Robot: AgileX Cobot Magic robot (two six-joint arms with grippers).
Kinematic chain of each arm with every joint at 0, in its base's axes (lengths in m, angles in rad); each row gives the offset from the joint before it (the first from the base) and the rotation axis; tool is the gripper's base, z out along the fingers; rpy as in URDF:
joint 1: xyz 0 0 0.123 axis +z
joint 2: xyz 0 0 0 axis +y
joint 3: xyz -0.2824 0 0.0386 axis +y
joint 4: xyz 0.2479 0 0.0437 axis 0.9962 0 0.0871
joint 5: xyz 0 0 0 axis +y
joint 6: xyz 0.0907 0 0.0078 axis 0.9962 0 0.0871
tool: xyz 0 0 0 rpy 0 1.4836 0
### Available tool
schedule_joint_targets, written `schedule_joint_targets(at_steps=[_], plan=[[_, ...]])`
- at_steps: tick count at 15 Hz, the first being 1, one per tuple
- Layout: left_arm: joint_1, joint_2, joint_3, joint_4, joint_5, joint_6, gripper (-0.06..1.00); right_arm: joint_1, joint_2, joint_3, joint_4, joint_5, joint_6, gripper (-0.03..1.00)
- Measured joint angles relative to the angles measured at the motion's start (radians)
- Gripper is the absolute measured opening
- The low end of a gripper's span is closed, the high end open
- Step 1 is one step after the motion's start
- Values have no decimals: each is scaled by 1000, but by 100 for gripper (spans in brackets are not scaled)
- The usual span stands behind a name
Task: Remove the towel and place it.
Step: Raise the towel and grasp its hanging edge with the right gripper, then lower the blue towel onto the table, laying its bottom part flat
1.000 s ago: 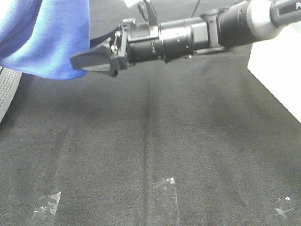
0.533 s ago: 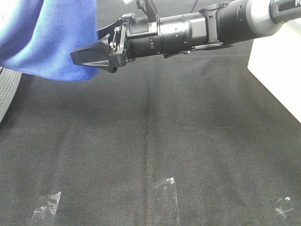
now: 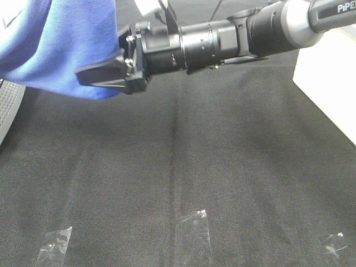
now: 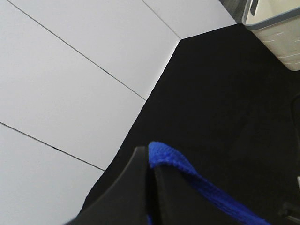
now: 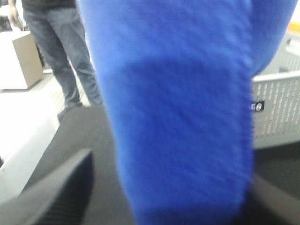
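Seen from above, the right pincer (image 3: 103,69) has pushed left, from beside the towel (image 3: 61,50) onto its hanging edge above the counter (image 3: 222,167). The left wrist view shows the left pincer (image 4: 149,161) clamped on a fold. In the right wrist view, cloth hangs between fingers set apart, so a second grip looks close.

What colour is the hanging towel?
The towel is bright blue; the right wrist view shows it best.
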Motion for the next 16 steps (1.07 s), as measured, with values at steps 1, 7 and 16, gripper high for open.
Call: schedule_joint_targets(at_steps=[1, 7, 16], plan=[[0, 1, 0, 29, 0, 0, 0, -7, 0, 0, -29, 0, 24, 57], [0, 3, 0, 65, 0, -2, 0, -46, 0, 0, -113, 19, 118, 38], [0, 3, 0, 65, 0, -3, 0, -46, 0, 0, -116, 83, 241, 1]])
